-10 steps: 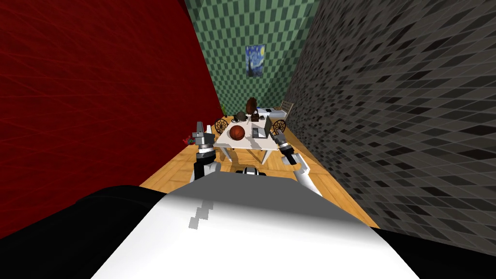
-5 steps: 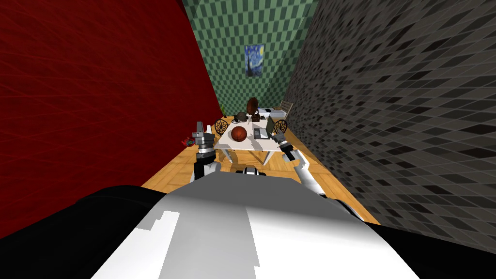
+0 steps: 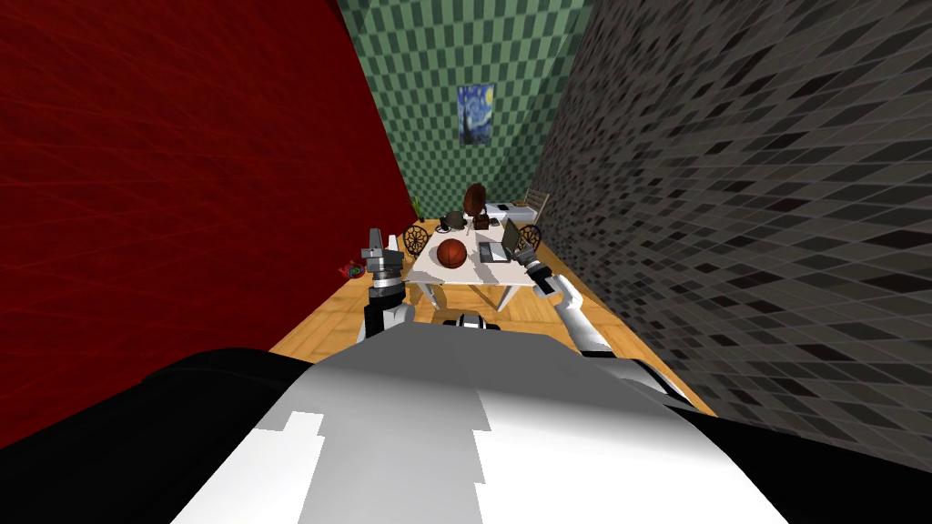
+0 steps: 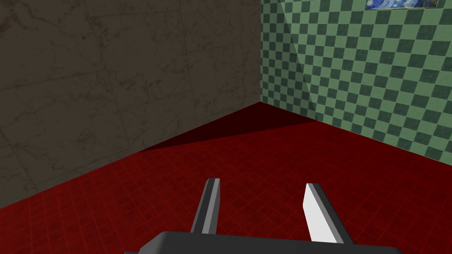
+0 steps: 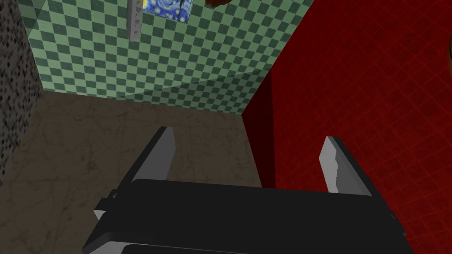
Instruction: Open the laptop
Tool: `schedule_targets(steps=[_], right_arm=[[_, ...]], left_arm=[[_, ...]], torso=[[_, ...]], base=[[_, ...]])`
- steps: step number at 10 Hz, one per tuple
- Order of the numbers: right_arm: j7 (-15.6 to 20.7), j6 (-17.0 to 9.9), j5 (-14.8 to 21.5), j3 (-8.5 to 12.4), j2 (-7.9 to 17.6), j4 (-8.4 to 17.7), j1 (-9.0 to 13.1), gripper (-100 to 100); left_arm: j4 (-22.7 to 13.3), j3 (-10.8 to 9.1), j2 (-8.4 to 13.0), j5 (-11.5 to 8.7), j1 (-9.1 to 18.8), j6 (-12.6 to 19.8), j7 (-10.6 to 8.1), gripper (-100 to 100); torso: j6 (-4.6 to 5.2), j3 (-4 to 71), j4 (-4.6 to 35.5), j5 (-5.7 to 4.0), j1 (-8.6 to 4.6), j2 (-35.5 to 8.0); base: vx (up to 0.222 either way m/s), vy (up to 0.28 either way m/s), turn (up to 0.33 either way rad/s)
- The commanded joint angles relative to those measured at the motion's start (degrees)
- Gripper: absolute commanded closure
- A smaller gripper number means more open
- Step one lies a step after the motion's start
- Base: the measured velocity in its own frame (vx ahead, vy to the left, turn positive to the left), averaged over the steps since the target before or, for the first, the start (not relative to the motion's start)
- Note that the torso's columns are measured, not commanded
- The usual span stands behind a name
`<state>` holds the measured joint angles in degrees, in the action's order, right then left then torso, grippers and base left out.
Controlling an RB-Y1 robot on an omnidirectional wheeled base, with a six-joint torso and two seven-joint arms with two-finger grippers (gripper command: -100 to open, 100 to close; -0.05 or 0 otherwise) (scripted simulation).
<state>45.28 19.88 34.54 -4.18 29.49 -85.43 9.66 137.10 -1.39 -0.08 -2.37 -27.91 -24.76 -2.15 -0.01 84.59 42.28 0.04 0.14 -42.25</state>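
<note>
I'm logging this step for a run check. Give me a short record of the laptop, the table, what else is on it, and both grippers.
laptop: on the right part of the table, lid raised off its base
table: white, ahead of me on a wooden floor
also on table: reddish-brown ball, left of the laptop
right gripper: open, empty, beside the laptop's right side; contact unclear
left gripper: open, empty, raised off the table's left side
task state: lid appears up; how far is hard to tell
</note>
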Motion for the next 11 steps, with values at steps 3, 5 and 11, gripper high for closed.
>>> schedule_targets(steps=[3,5,11], right_arm=[[6.6,-1.9,3.1,-0.9,3.1,7.5,4.7,-100],[8.7,-2.6,4.3,-1.3,4.3,10.2,6.5,-100],[18.1,-5.7,9.3,-2.9,9.6,21.1,14.1,-100]], left_arm=[[0.0,0.00,0.0,0.0,0.0,0.0,0.00,0],[0.0,0.00,0.0,0.0,0.0,0.0,0.00,0],[0.0,0.00,0.0,0.0,0.0,0.0,0.00,0]], torso=[[0.01,0.0,0.0,-0.06,-0.22,-0.1],[0.00,0.0,0.0,-0.02,-0.05,0.0],[-0.01,0.0,0.0,-0.01,0.02,0.0]], base=[[0.040,0.089,-0.035],[0.054,0.106,-0.041],[0.032,0.096,-0.043]])
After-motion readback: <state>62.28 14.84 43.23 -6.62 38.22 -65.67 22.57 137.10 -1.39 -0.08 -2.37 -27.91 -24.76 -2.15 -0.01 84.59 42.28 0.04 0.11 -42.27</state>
